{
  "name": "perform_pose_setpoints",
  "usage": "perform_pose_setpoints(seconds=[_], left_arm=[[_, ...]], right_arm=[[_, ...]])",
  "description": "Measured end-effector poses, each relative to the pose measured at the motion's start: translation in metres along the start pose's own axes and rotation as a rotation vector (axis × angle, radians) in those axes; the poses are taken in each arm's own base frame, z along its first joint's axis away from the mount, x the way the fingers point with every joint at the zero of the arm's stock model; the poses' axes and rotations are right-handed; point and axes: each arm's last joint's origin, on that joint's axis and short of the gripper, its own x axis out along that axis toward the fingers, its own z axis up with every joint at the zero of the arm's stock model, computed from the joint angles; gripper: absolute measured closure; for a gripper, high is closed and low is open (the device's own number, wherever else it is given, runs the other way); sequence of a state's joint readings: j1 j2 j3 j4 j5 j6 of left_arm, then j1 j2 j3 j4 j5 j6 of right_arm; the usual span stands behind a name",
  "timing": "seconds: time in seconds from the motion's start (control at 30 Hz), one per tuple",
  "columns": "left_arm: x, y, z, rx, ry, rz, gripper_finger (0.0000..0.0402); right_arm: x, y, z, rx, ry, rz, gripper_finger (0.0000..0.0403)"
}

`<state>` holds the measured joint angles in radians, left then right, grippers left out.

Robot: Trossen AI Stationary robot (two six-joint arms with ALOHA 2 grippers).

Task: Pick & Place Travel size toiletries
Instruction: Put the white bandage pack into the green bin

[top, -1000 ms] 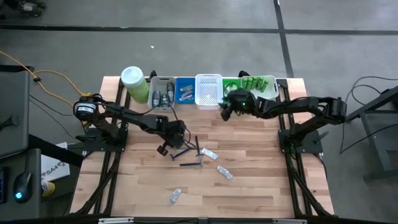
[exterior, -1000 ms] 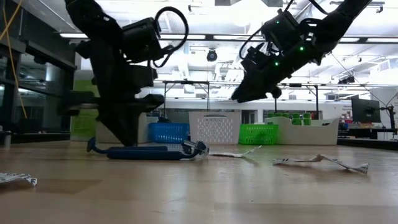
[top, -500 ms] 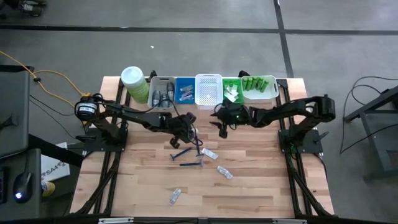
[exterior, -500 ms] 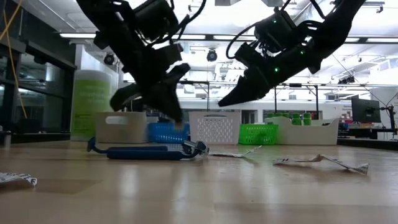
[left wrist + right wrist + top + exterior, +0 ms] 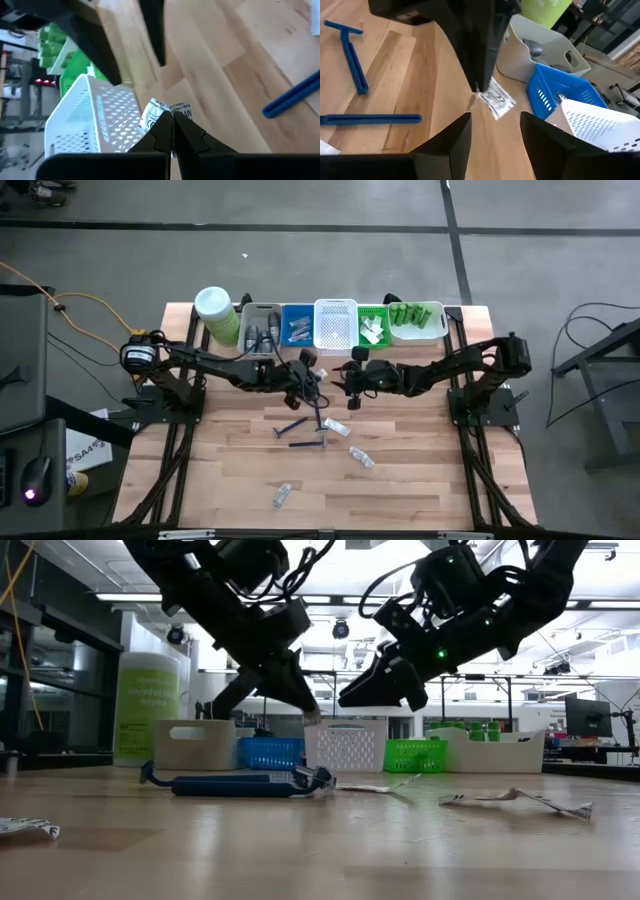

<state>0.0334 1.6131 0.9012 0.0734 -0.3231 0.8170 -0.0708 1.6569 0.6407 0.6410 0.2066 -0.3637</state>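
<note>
My left gripper (image 5: pixel 309 366) hangs above the table in front of the bins, shut on a small white printed sachet (image 5: pixel 161 113). The sachet also shows in the right wrist view (image 5: pixel 496 100). My right gripper (image 5: pixel 495 127) is open just to the right of it (image 5: pixel 350 383). It points at the sachet from a short way off and touches nothing. Three blue razors (image 5: pixel 303 430) lie flat on the wood. Three more sachets (image 5: pixel 337 426) (image 5: pixel 361 457) (image 5: pixel 282 496) also lie flat there. My left gripper pinches the sachet by one edge (image 5: pixel 482 94) between the ends of its two fingers (image 5: pixel 165 125). The fingers slant down from above toward the bins. The sachet hangs below the fingertips, clear of the table.
A row of bins stands along the far edge: grey (image 5: pixel 261 330), blue (image 5: pixel 297 326), white (image 5: pixel 335 326), green (image 5: pixel 372 328) and a pale tray of green bottles (image 5: pixel 417 320). A large pale-green jar (image 5: pixel 215 313) stands at their left end.
My left gripper has risen from beside the razors with the sachet. It has gone toward the far edge and to the right, tipping from pointing down to a slant. My right gripper has come from the green bin toward the left gripper, sinking a little and rolling.
</note>
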Motion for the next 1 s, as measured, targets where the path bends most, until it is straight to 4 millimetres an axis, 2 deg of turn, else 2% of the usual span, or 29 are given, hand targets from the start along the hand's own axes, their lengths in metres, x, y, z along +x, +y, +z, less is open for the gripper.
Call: perform_pose_setpoints(seconds=[0.2, 0.47, 0.6, 0.8, 1.0], left_arm=[[0.0, 0.004, 0.003, -0.017, -0.004, 0.057, 0.0401], [-0.001, 0.007, 0.004, -0.013, -0.022, 0.081, 0.0401], [-0.001, 0.011, 0.008, -0.031, -0.058, 0.119, 0.0401], [-0.002, 0.014, 0.011, -0.044, -0.101, 0.141, 0.0401], [-0.003, 0.015, 0.013, -0.074, -0.134, 0.14, 0.0401]], right_arm=[[0.0, 0.0, 0.001, 0.003, -0.008, 0.0, 0.0224], [0.0, -0.003, 0.007, 0.017, -0.071, -0.031, 0.0118], [0.0, -0.005, 0.006, 0.019, -0.068, -0.035, 0.0093], [0.0, -0.007, 0.005, 0.01, -0.053, -0.075, 0.0102], [0.0, -0.007, 0.006, -0.013, -0.057, -0.092, 0.0155]])
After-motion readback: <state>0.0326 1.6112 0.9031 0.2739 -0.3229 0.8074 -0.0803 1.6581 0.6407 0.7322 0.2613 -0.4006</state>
